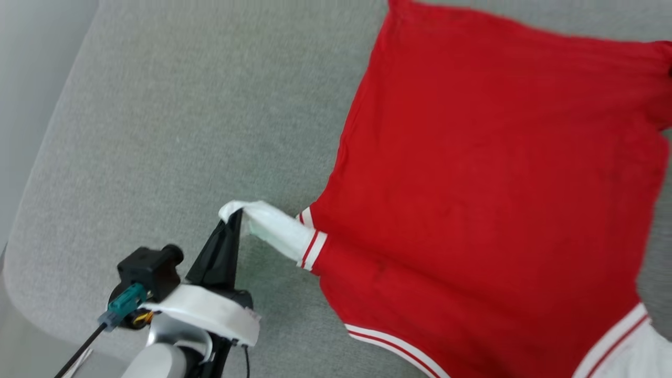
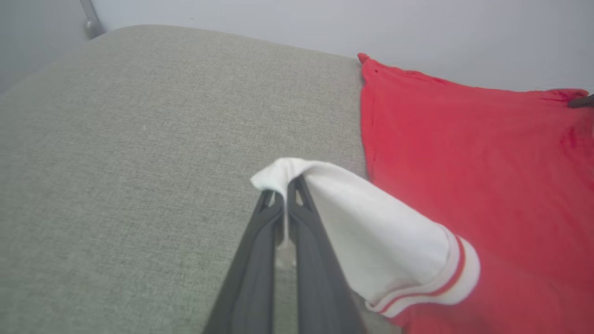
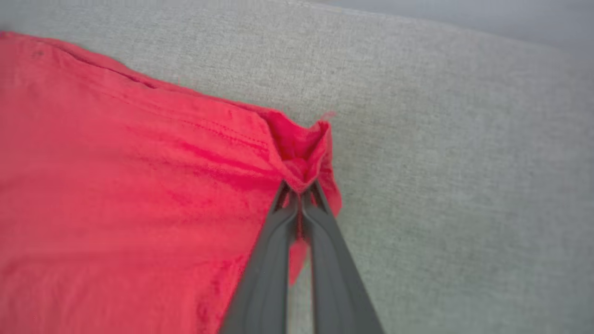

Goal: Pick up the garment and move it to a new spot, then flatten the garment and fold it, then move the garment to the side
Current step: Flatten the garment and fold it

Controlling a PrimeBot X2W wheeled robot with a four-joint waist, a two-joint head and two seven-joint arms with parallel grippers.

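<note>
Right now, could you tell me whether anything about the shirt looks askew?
Yes: the garment lies mostly flat on the grey cushion, but its white sleeve is twisted into a roll in the shut left jaws, and one red corner is bunched in the shut right jaws.

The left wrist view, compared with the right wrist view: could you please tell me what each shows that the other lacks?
Left wrist view, not the right: the left gripper shut on the white sleeve with its striped trim. Right wrist view, not the left: up close, the right gripper shut on a bunched red corner. Both: the garment, its red body lying on the grey cushion.
</note>
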